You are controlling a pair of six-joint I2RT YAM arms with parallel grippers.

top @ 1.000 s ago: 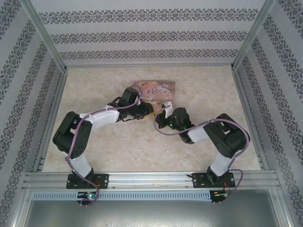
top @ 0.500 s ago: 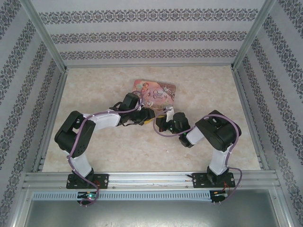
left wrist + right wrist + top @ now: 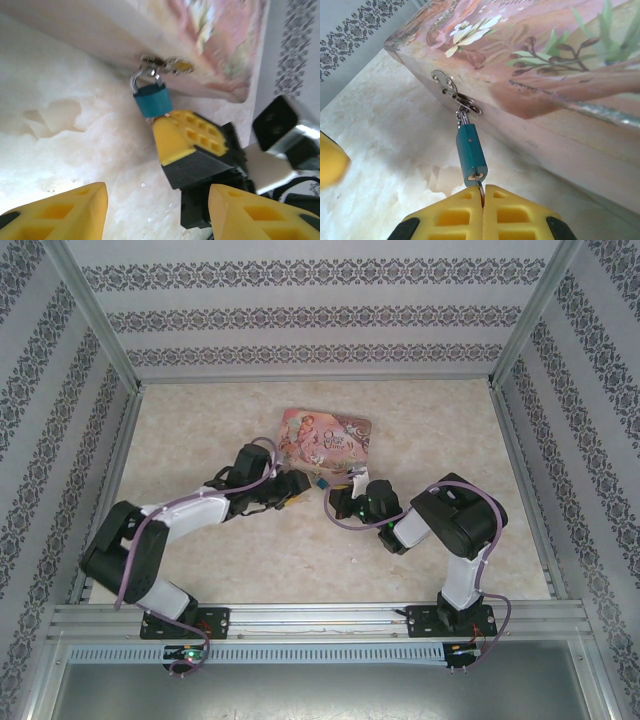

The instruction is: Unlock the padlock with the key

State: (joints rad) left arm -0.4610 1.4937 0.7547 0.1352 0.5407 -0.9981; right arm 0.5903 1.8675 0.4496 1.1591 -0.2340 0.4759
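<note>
Padlock (image 3: 471,152) on the hasp (image 3: 455,95) of the tin (image 3: 545,60), which lies in the far half of the table (image 3: 200,420), about midway between its left and right edges. We see the lock at the tin's near wall, its shackle (image 3: 141,77) threaded through the hasp and its body pointing toward the near edge. The right fingers (image 3: 455,215) are pressed together, pinching the key (image 3: 480,186), whose thin shank runs from their tips into the underside of the lock. The left fingers (image 3: 65,215) stand spread just beside the lock and hold nothing.

We judge the lock light and stiff, but free to swing on the hasp, so a turn of the key may simply rotate the whole body. We would take it across its flat teal faces, below the shackle, to brace it. The key looks thin, smooth and easily bent or dropped. We would grip it at the bow, keep it in line with the keyway and twist gently. We cannot tell how deep the key sits.
</note>
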